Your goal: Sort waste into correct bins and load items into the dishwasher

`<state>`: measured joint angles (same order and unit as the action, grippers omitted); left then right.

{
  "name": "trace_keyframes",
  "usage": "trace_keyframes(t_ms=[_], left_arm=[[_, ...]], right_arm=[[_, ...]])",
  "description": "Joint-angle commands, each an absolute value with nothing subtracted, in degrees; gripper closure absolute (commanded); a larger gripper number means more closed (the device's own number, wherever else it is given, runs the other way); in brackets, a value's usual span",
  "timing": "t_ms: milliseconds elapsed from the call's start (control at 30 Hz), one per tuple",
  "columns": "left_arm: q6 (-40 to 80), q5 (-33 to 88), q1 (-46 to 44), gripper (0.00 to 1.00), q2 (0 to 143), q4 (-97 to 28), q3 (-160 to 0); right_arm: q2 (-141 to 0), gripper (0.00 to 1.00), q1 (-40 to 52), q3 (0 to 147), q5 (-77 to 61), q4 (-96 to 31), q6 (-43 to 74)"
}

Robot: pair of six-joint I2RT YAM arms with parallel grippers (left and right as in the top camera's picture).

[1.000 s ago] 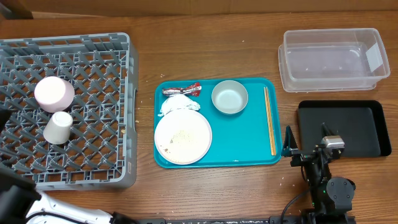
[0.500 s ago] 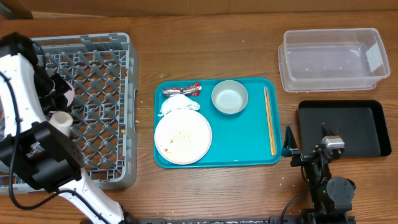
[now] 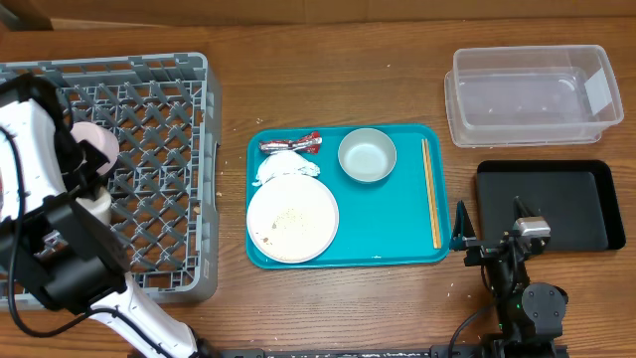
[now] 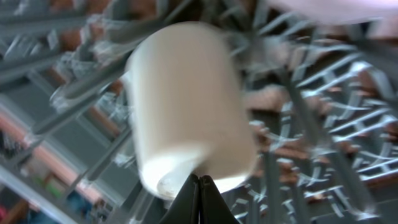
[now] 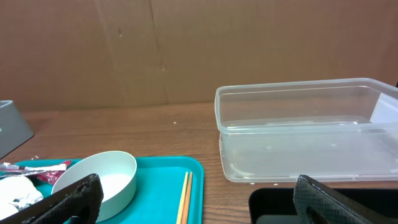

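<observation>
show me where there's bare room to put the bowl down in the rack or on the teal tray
Rack: the right half, between the white cup and its right wall, is bare lattice. Teal tray: only the strip between plate and chopsticks, below the bowl. Crowded: tray's left, with wrapper, napkin and plate packed together.

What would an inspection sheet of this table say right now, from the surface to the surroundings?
surface: wooden table
job's things: cup and a pink cup in the grey rack; plate with crumbs, bowl, napkin and wrapper on the teal tray; clear tub and black tray at the right
clutter: chopsticks on the teal tray
grippers: left gripper shut, close by the cup; right gripper open, holding nothing
cables: black cable beside the right arm's base
surroundings: cardboard wall behind the table
</observation>
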<state>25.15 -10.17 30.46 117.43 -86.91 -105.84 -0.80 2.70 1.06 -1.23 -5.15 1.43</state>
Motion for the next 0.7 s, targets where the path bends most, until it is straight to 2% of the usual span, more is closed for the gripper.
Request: trace_keyframes(t_ms=[0,133,300,533,667], left_arm=[[31.33,-16.08,35.97,0.96,116.97,-88.53,-108.05],[34.92,-15.38,40.12,0.96,116.84,-92.05,-111.26],[34.00,-7.66,43.83,0.96,113.99,-92.73,-112.68],[23.03,3.20,40.91,0.96,105.27,-88.71,-112.66],[23.90,-2.76,37.36,0.96,105.38,-87.44,-112.44]], right_arm=[[-0.16,0.00,2.50,0.47,-0.95,-4.82,1.04],[-0.16,0.00,2.50,0.47,-0.95,-4.82,1.04],[-0.16,0.00,2.50,0.47,-0.95,-4.82,1.04],[-0.16,0.00,2.50,0.47,-0.95,-4.82,1.06],[-0.16,0.00,2.50,0.47,-0.95,-4.82,1.04]])
